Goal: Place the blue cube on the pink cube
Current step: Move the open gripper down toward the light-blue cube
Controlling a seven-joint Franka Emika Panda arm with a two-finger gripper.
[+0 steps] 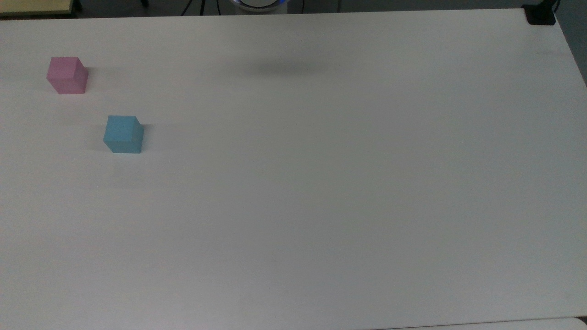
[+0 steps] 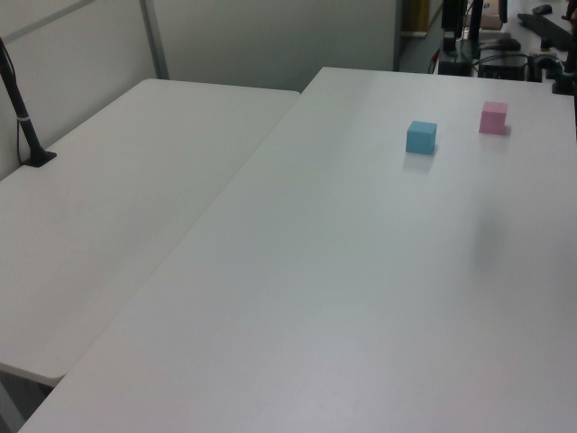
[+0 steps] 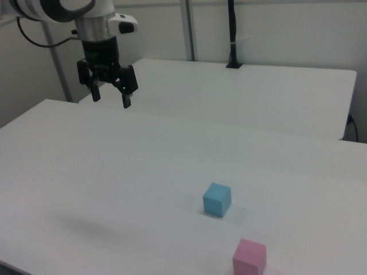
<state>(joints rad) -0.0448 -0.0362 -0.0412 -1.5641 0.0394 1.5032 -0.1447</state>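
Hovering high w/ fingers spread, nothing held: gripper (image 3: 110,102) sits up at the right view's upper left, well apart from both cubes. Blue cube (image 1: 123,134) rests flat on the table (image 1: 321,183), near the pink cube (image 1: 67,74) but not touching. Looks light, rigid, matte, so prob decent friction, not fragile. Grab it top-down across two opposite side faces, mid-height, squared to the faces so it doesn't twist.

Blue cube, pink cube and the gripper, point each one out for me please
blue cube (image 1: 123,134), top view, its top face.
pink cube (image 1: 67,74), top view, near its upper front edge.
gripper (image 3: 110,98), right view, the gap between its open fingertips.
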